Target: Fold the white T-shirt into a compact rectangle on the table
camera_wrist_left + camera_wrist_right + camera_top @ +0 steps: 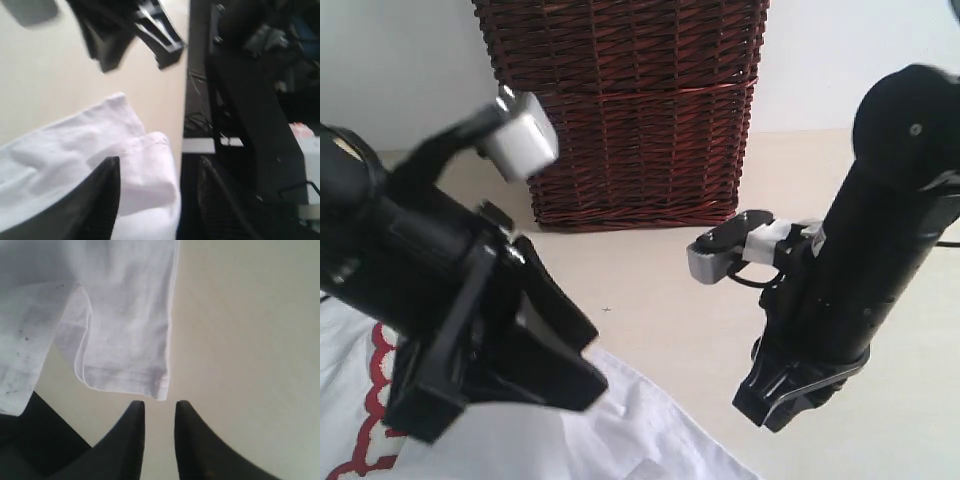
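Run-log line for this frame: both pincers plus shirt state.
white T-shirt: lying on table, not yet compact | left pincer: open above it | right pincer: narrowly open, empty, beside its hem corner

Pale table, white T-shirt lying on it (red lettering), wicker basket behind

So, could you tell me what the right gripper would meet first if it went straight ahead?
Probably the white T-shirt, its hem lying just ahead; depth is unclear, so perhaps the table first.
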You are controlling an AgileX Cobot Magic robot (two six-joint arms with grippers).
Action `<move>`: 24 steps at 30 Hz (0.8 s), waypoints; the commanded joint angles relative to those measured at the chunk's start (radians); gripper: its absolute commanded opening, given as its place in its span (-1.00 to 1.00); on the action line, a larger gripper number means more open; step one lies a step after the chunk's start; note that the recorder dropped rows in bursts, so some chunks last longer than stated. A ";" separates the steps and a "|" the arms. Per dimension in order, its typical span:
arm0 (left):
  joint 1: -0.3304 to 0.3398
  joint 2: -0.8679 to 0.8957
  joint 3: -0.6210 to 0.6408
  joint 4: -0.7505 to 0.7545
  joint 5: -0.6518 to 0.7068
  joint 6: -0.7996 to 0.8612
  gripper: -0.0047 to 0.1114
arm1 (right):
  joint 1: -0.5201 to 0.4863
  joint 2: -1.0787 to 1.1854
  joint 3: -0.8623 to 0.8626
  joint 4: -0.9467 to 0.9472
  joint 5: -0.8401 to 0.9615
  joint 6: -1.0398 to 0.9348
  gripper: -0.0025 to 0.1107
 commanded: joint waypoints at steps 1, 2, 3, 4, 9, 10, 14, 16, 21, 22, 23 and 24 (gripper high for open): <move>0.090 -0.104 0.013 0.005 -0.070 -0.069 -0.09 | 0.004 0.103 0.003 0.012 -0.016 0.011 -0.43; 0.102 -0.119 0.019 0.003 -0.086 -0.072 -0.09 | 0.004 0.124 0.003 0.012 -0.016 0.011 -0.39; 0.109 -0.133 0.025 -0.003 -0.105 -0.074 -0.09 | 0.004 0.139 0.003 0.012 -0.016 0.011 -0.35; 0.111 -0.144 0.030 -0.005 -0.121 -0.074 -0.09 | 0.004 0.155 0.003 0.014 -0.013 0.011 -0.31; 0.111 -0.166 0.047 -0.011 -0.188 -0.074 -0.09 | 0.011 0.198 0.003 0.037 -0.022 0.011 -0.30; 0.111 -0.166 0.049 -0.013 -0.191 -0.074 -0.09 | 0.020 0.205 0.003 0.035 -0.031 0.009 -0.30; 0.111 -0.166 0.049 -0.015 -0.193 -0.074 -0.09 | 0.078 0.248 0.003 -0.004 -0.086 0.014 -0.30; 0.111 -0.166 0.049 -0.017 -0.193 -0.074 -0.09 | 0.098 0.272 0.003 -0.071 -0.106 0.086 -0.30; 0.111 -0.166 0.049 -0.017 -0.193 -0.074 -0.09 | 0.108 0.316 0.003 -0.161 -0.093 0.195 -0.33; 0.111 -0.166 0.049 -0.017 -0.193 -0.074 -0.09 | 0.108 0.324 0.003 -0.161 -0.091 0.195 -0.37; 0.111 -0.166 0.049 -0.017 -0.193 -0.074 -0.09 | 0.108 0.326 0.003 -0.149 -0.091 0.195 -0.41; 0.111 -0.166 0.049 -0.017 -0.193 -0.074 -0.09 | 0.108 0.328 0.003 -0.139 -0.091 0.189 -0.45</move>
